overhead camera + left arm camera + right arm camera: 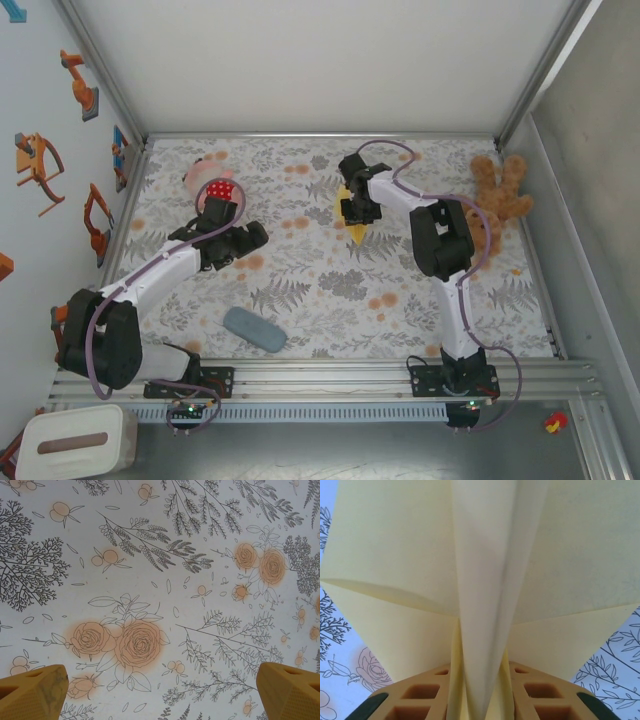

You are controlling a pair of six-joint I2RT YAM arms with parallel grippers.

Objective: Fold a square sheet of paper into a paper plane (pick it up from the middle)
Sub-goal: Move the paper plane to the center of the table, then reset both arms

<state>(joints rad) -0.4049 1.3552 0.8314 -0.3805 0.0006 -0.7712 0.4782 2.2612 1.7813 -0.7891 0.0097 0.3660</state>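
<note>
The square sheet of paper is yellow and folded into a pointed paper plane shape, with a raised centre crease and flaps spreading to both sides. In the top view its yellow tip pokes out under my right gripper at the back middle of the table. The centre fold stands between the right gripper's orange fingers, which are slightly apart with thin gaps beside the fold. My left gripper hovers wide open over bare floral cloth, its fingertips at the frame's lower corners, with nothing between them.
A brown teddy bear lies at the back right. A grey-blue oblong pad rests near the front left. A pink plush toy with a red dotted cloth sits at the back left. The floral cloth covers the table.
</note>
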